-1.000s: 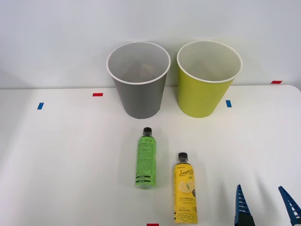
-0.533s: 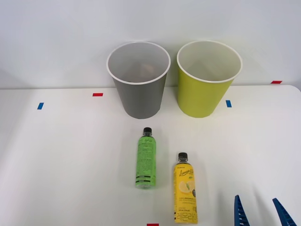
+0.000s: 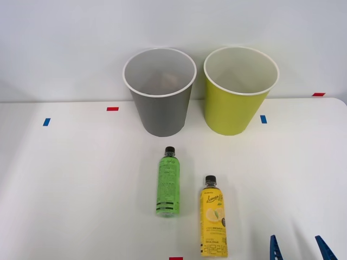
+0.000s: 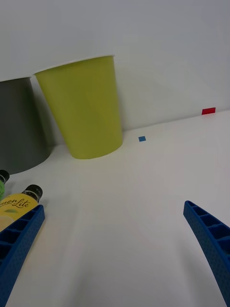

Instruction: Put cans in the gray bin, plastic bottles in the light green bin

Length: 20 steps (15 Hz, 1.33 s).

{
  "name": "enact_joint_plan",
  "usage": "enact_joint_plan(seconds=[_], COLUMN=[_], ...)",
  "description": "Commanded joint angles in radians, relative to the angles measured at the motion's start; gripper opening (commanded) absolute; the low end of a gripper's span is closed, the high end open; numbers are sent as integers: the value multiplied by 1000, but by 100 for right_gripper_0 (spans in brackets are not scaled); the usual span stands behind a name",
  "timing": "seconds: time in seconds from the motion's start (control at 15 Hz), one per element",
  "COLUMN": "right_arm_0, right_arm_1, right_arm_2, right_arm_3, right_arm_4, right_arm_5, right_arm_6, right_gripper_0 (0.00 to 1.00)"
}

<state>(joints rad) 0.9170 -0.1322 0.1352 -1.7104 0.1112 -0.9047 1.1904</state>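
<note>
My right end effector (image 3: 300, 248) sits wide open and empty at the bench's (image 3: 70, 184) near edge, just right of the lemon bottle (image 3: 213, 217). I'd center over its body, close across the width, then carry it to the light green bin (image 3: 239, 92).

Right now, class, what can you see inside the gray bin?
From the front view, the gray bin shows a pale inner wall and a faint reddish shape low down. Its near wall hides the floor, so what that shape is cannot be told.
</note>
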Motion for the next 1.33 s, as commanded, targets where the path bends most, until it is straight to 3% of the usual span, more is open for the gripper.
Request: enact_joint_plan(seconds=[0.07,1.33], right_arm_0=[14,17], right_arm_1=[11,11], right_arm_2=[-3,-6], right_arm_3=[0,0], right_arm_4=[-1,-1], right_arm_5=[1,4], right_arm_6=[25,28], right_gripper_0=[100,100])
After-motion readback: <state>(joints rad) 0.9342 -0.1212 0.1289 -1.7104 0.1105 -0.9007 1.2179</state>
